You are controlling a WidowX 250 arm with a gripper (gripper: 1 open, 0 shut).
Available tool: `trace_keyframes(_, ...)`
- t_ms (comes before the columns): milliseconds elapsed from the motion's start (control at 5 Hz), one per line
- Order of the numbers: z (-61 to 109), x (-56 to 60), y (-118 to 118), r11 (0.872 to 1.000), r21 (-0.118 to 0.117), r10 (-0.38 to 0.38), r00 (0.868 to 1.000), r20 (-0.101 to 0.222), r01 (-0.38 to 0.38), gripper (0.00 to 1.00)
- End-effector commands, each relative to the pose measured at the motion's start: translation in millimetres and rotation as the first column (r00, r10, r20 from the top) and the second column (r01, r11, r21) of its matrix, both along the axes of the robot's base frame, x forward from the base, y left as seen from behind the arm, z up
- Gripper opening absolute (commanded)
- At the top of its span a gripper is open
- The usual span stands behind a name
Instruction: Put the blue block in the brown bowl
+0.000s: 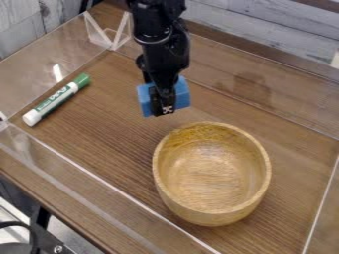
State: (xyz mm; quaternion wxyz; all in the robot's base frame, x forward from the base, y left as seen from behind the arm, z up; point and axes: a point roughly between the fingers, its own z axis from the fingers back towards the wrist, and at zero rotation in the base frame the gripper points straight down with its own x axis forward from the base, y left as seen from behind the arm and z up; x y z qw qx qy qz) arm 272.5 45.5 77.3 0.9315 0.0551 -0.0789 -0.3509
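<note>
Small bright blue rectangular block [163, 97] clamped in black gripper [165, 102], frame centre. Transfer step; carry needed lower right over round light-brown wooden bowl [169, 149].

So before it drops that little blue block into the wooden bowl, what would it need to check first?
1. Black gripper shut on the small bright blue block: ok.
2. Block over the round light-brown wooden bowl: not ok, it sits up and left of the rim.
3. Bowl empty and upright: ok.
4. Green-and-white marker out of the way: ok, far left.
5. Block lifted off the wooden table: cannot tell.
</note>
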Motion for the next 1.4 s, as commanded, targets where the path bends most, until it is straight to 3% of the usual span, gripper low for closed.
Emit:
trace_keyframes(0, 7.2, 2.5, 6.5, 1.000, 0.009, 0.005, 0.999, 0.035, -0.005, 0.00)
trace_keyframes(1000, 2.1, 4.6, 12.0, 1.000, 0.018, 0.011, 0.999, 0.047, -0.012, 0.00)
trace_keyframes(1200, 10.0, -3.3, -0.1, 0.999, 0.010, 0.049, 0.998, 0.042, -0.049, 0.00)
